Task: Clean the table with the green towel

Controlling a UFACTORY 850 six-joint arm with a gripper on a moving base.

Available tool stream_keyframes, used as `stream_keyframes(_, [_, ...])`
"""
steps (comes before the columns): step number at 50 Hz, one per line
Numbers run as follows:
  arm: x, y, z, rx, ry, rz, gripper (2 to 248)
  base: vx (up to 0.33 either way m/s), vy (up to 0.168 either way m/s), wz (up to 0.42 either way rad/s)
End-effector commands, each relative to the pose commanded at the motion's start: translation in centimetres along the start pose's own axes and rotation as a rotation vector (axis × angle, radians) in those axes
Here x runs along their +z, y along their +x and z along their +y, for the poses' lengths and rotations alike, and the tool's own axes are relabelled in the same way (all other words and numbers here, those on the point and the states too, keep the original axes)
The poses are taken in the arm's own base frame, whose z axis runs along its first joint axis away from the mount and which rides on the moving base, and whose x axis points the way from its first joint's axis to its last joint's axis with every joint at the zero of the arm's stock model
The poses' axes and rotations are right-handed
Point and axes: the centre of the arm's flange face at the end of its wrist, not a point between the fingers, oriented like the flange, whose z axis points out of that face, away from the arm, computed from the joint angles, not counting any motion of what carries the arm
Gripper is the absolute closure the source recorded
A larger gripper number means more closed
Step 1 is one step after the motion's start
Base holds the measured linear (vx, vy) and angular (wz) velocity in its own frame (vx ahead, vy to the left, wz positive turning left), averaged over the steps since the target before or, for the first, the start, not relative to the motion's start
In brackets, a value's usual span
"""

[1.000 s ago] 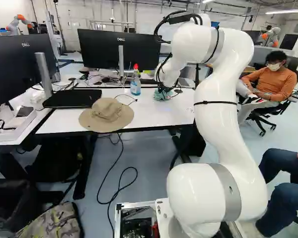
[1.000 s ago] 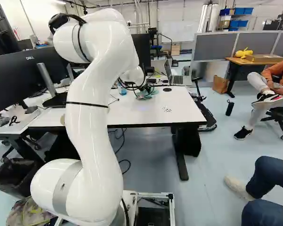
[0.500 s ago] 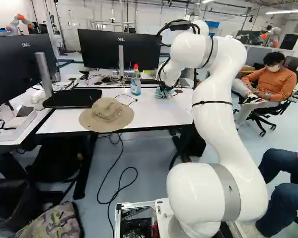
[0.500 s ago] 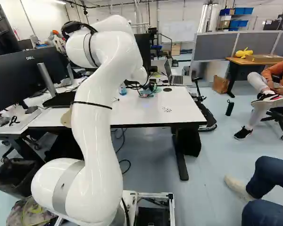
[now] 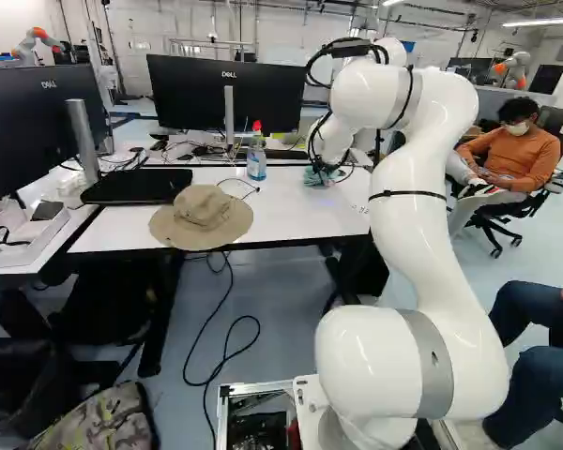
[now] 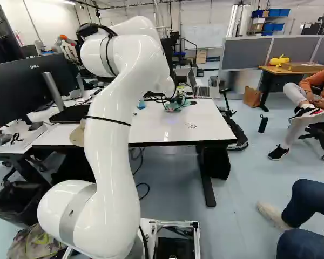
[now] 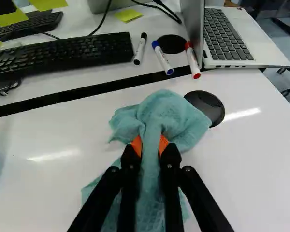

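towel (image 5: 315, 178) on the table (image 5: 291, 211) in the left base view, under the gripper (image 5: 327, 168), right of the bottle (image 5: 256, 159) and hat (image 5: 203, 216). in the right base view, near the laptop (image 6: 203, 91). in the wrist view, fingers (image 7: 130, 166) clenched on the towel from both sides; folds bunched ahead, reaching the black disc (image 7: 207, 105).

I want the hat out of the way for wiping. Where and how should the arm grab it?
Pinch the hat by its crown, from above, I'd say: the crown stands up, while the brim lies nearly flat on the table. The pincer would have to release the towel first.
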Motion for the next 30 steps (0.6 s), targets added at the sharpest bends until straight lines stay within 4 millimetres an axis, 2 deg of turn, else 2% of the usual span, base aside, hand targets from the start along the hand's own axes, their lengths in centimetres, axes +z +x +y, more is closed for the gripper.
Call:
stream_keyframes(13, [-1.8, -1.2, 0.3, 0.002, -0.003, -0.021, 193, 0.000, 0.000, 0.000])
stream_keyframes(30, [-4.0, -2.8, -1.2, -0.013, 0.012, -0.046, 193, 0.000, 0.000, 0.000])
